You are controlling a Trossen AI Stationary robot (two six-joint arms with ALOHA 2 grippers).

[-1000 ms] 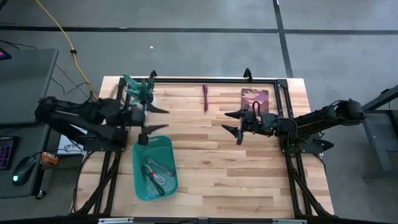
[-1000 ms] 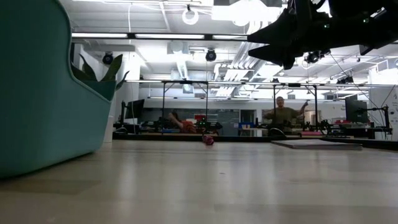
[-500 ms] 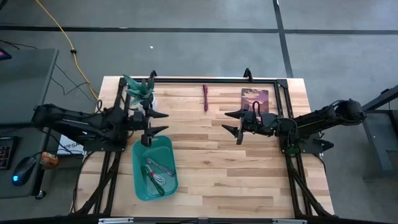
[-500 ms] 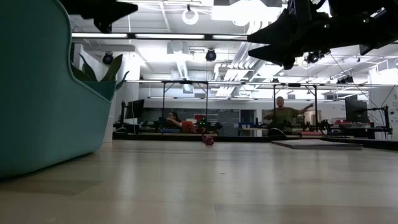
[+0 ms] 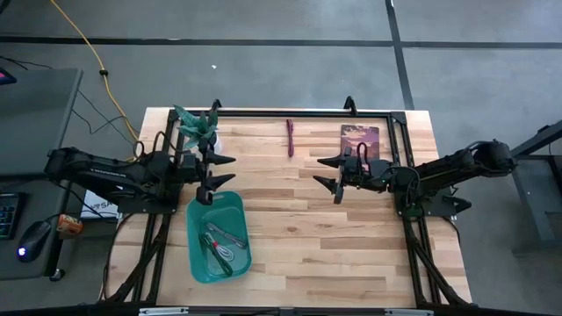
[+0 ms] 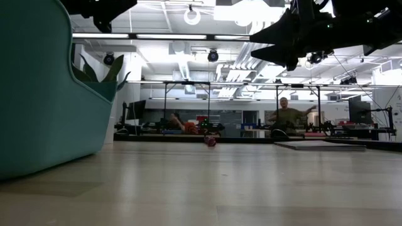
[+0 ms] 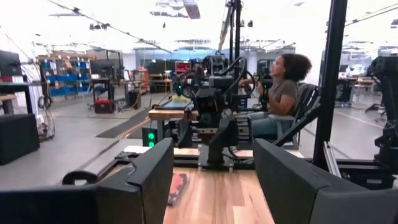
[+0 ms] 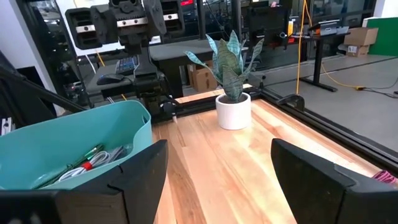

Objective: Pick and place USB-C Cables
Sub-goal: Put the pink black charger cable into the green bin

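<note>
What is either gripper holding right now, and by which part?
Nothing. The left gripper is open and empty above the teal bin's far end; the right gripper is open and empty over bare table.

The pale butcher-block wooden table [image 5: 299, 219] is made of jointed planks, smooth with a soft satin sheen. A black metal frame [image 5: 290, 112] edges it, matt. The teal plastic bin [image 5: 219, 235] looks moulded and smooth, faintly glossy on its wall. In it lie thin plastic-jacketed cables [image 8: 87, 163], green, white with red, and grey. A dark maroon cable [image 5: 291, 137] lies on the bare wood, dull in finish. The small white plant pot [image 8: 234, 111] looks like glazed ceramic, smooth. The left claw [image 7: 211, 180] and right claw [image 8: 217, 180] have matt black plastic-looking fingers.
</note>
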